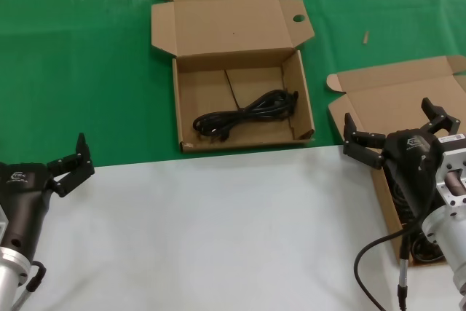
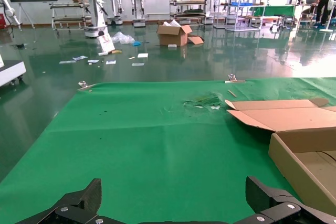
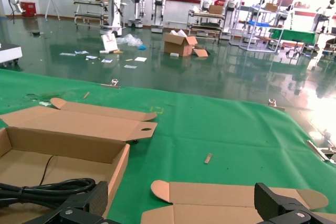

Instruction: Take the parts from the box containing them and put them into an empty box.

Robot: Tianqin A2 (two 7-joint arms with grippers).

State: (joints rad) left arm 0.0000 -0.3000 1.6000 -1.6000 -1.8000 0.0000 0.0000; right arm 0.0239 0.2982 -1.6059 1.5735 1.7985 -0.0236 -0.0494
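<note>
One cord (image 1: 246, 112) in holed-lid box (image 1: 306, 114), well left of right gripper (image 1: 397, 132). Right gripper: wide open above plain box (image 1: 357, 111). Left gripper (image 1: 70, 162): open, idle.

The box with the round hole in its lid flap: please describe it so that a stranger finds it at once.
On the green cloth, look at the middle box, straight ahead, not the box at the right edge under the right tool. Its open lid has a side flap with a round hole, and one black cord bundle lies inside.

Plain brown cardboard boxes (image 1: 240, 56) sit on a green cloth (image 1: 73, 71); the coiled cord (image 1: 244, 114) is black, the near table surface (image 1: 204, 231) pale grey.
</note>
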